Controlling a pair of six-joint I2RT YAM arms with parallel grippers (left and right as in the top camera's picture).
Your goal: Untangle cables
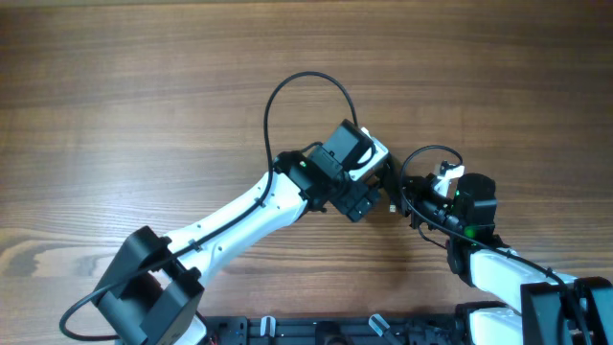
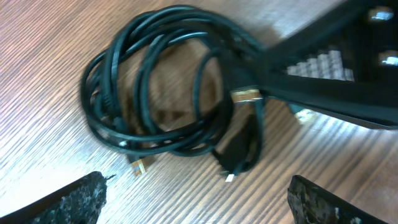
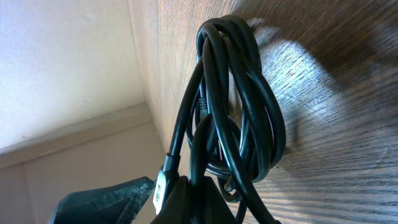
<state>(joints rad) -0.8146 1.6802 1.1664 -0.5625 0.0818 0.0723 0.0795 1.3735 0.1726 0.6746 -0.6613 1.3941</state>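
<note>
The right gripper (image 2: 258,92) pinched the cables (image 2: 115,62) at 3 o'clock, so the wide-open left gripper (image 2: 199,186) likely needed one single 9 o'clock strand, pulled gently apart.

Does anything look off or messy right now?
Yes: the cables are tangled in one looped bundle, plug tips poking out. The right gripper pinches it beside a gold plug; the left gripper hangs open over it.

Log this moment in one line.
left gripper: open, above cables | right gripper: shut on cables | cables: tangled coil held above table
</note>
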